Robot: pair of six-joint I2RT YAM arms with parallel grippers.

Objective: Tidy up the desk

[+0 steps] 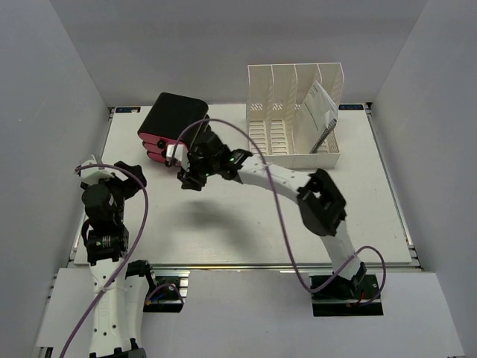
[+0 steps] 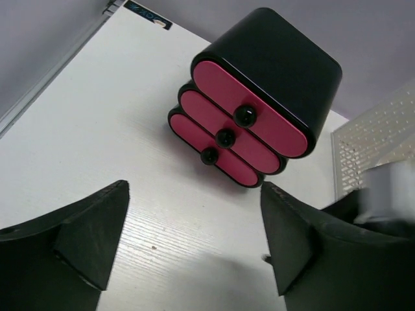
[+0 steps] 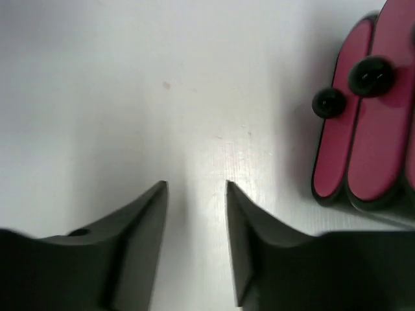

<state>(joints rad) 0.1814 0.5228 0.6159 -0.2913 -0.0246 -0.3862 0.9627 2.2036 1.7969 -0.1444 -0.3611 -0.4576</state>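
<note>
The flat white rectangular worktop point(image 1: 223, 239) lies beneath both arms, between grey walls. The left tool point(image 2: 194, 227) is spread wide, empty. The right tool point(image 3: 196, 194) is slightly parted, pinching nothing, just beside the black plastic chest of three pink drawers point(image 2: 259, 97) (fronts face the arms, likely keeping knobs reachable).

Black drawer chest point(image 2: 272, 71), three pink fronts, on desk point(image 2: 84, 129); jaws wide apart.

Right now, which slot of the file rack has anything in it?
The rightmost slot of the white file rack: printed paper leans inside it, while the others show only bare perforated floor.
</note>
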